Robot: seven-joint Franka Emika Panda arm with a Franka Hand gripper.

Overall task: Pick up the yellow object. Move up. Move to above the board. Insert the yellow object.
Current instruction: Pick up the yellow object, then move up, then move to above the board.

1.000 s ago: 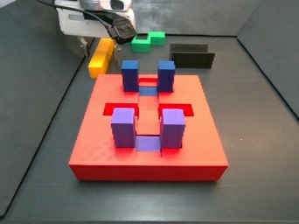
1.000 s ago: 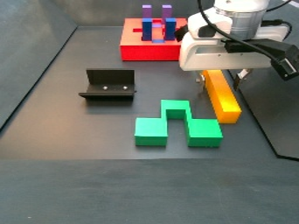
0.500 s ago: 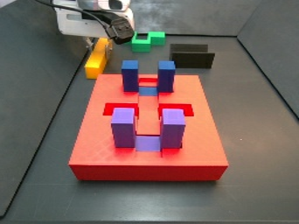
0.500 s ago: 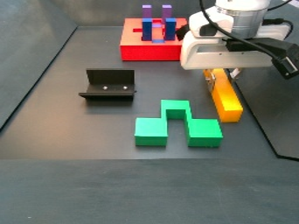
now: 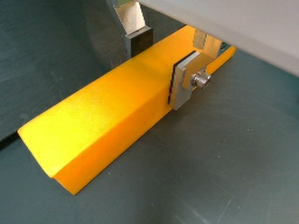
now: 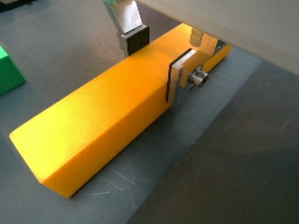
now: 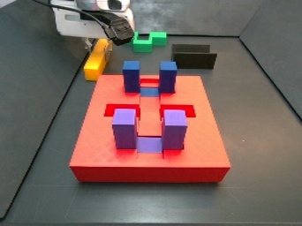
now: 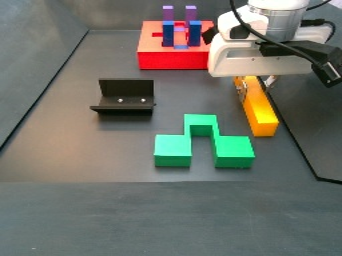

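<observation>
The yellow object [image 5: 100,122] [image 6: 100,122] is a long orange-yellow bar lying flat on the dark floor. In both side views it [image 7: 94,62] [image 8: 261,112] lies off one side of the board, past its end. My gripper [image 5: 160,70] [image 6: 158,63] straddles the bar near one end. One silver finger [image 5: 184,80] presses flat on its near side, and the dark pad of the other meets its far edge, so the gripper is shut on the bar. The board [image 7: 106,150] [image 8: 167,58] is a red slab carrying blue posts [image 7: 132,75] and purple posts [image 7: 124,128].
A green notched block [image 8: 201,142] [image 7: 148,40] lies next to the bar's free end, and its edge shows in a wrist view [image 6: 6,74]. The fixture [image 8: 124,97] [image 7: 195,56] stands on the floor beyond the green block. Enclosure walls ring the floor.
The bar has shifted and turned slightly on the floor as the fingers came in against its sides. The gripper body has hardly moved.
</observation>
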